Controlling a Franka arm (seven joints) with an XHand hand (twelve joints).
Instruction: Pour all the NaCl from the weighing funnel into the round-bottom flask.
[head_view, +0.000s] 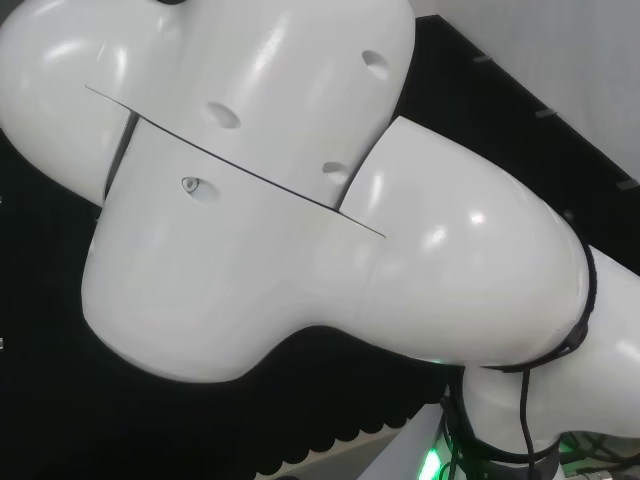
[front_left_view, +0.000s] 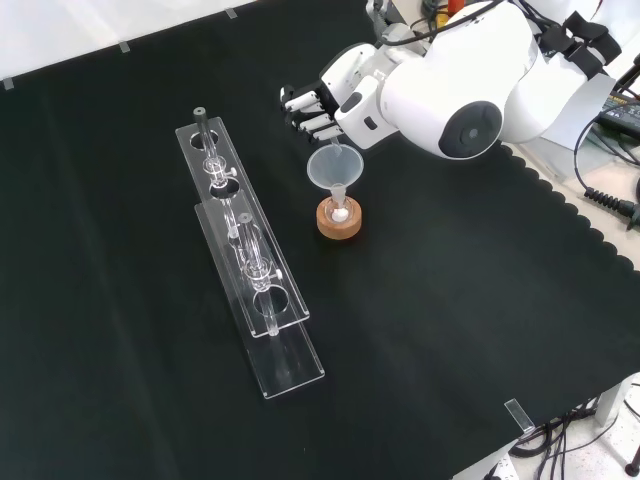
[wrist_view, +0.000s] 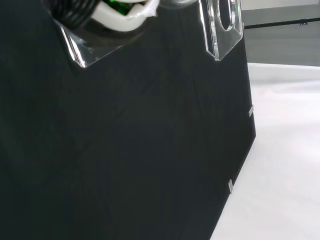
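Front view shows the hand (front_left_view: 318, 105) with fingers relaxed and holding nothing, just above a funnel (front_left_view: 333, 170) sitting in the round-bottom flask (front_left_view: 340, 213) on its cork stand (front_left_view: 339, 226).

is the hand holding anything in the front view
No: the hand hangs above the cloth behind the funnel on the cork ring, with nothing between its fingers.

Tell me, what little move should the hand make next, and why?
Probably reach toward the clear rack in the front view. The hand hangs with fingers relaxed and holds nothing, above the funnel on the cork stand. The glass pieces to pour from seemingly sit in that rack.
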